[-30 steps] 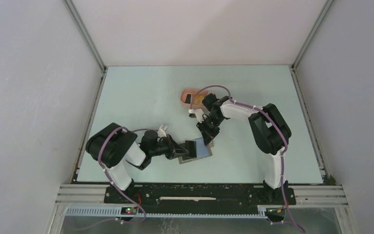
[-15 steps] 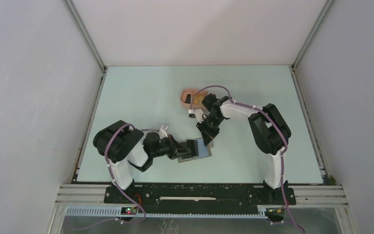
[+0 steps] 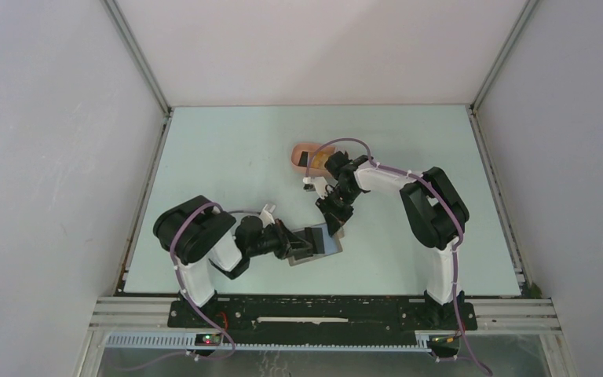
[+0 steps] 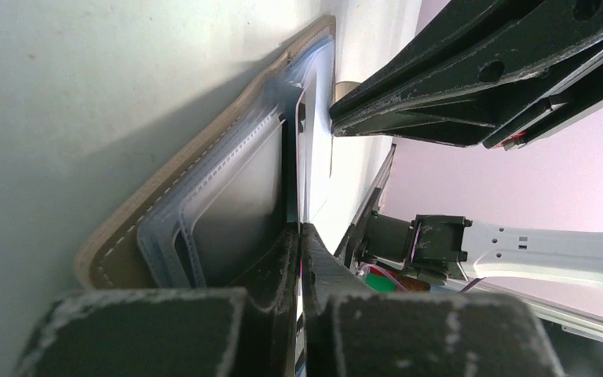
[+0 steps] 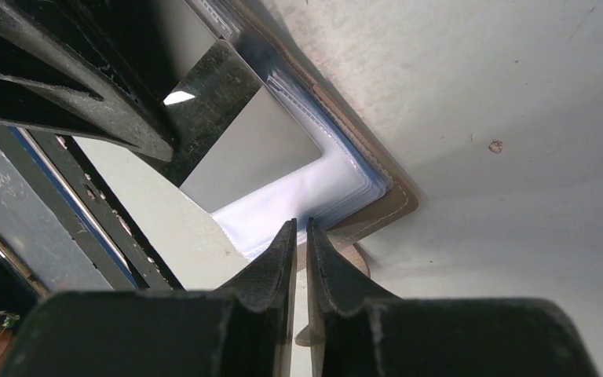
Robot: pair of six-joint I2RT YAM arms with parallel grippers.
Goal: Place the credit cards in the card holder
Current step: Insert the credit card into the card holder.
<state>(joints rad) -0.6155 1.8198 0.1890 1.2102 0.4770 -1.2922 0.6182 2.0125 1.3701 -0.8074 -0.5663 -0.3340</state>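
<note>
The tan card holder (image 3: 327, 250) (image 5: 393, 201) lies open on the table in front of the arms, its clear sleeves (image 4: 169, 228) facing up. My left gripper (image 3: 298, 242) (image 4: 300, 232) reaches in from the left, shut on a dark credit card (image 3: 314, 236) (image 5: 221, 85). The card's far end sits at the holder's sleeves. My right gripper (image 3: 334, 226) (image 5: 301, 228) comes down from behind. Its jaws are nearly together, empty over the holder's tan rim and tab. More credit cards (image 3: 316, 160) rest in the pink tray.
The salmon-pink oval tray (image 3: 300, 149) stands behind the right wrist, mid-table. White enclosure walls close in on the left, right and back. The arm bases and a metal rail run along the near edge.
My left arm has shifted right and pushed the dark card a little further toward the holder. My right gripper has stayed on the holder's rim.
</note>
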